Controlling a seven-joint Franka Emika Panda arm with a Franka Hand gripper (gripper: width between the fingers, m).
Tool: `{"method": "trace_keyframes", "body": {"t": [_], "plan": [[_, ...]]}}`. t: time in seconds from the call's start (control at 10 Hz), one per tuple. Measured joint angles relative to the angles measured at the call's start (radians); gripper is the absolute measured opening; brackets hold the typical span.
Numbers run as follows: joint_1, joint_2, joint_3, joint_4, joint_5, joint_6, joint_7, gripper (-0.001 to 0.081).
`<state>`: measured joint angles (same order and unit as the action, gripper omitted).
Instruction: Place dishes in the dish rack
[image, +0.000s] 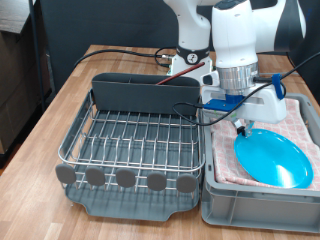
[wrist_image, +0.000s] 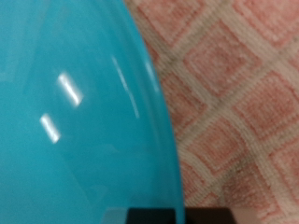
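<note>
The light-blue plate sits tilted over the pink checked cloth inside the grey crate, at the exterior view's right. My gripper is at the plate's upper left rim, and its fingers close on that edge. The wrist view is filled by the plate with the cloth beside it, and a dark fingertip shows at the rim. The dish rack stands to the left with no dishes visible on its wires. The mug is out of view, and the wooden spoon's handle sticks up from the rack's back compartment.
The rack's tall grey back compartment stands close to the left of the arm. Round grey discs line the rack's front. Cables run over the wooden table behind the rack. The crate touches the rack's right side.
</note>
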<state>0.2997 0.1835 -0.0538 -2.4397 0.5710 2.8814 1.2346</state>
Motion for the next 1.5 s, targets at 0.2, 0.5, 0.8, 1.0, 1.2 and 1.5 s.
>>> {"method": "trace_keyframes", "body": {"t": [0.2, 0.5, 0.8, 1.0, 1.2, 1.5], "plan": [[0.012, -0.031, -0.037, -0.003, -0.126, -0.042, 0.092, 0.0022], [0.013, -0.082, -0.062, -0.006, -0.257, -0.108, 0.142, 0.0020], [0.012, -0.153, -0.079, -0.005, -0.462, -0.228, 0.255, 0.0019], [0.012, -0.207, -0.079, 0.006, -0.566, -0.337, 0.311, 0.0019], [0.012, -0.252, -0.076, 0.037, -0.624, -0.455, 0.324, 0.0019], [0.012, -0.286, -0.064, 0.101, -0.665, -0.594, 0.289, 0.0019]]}}
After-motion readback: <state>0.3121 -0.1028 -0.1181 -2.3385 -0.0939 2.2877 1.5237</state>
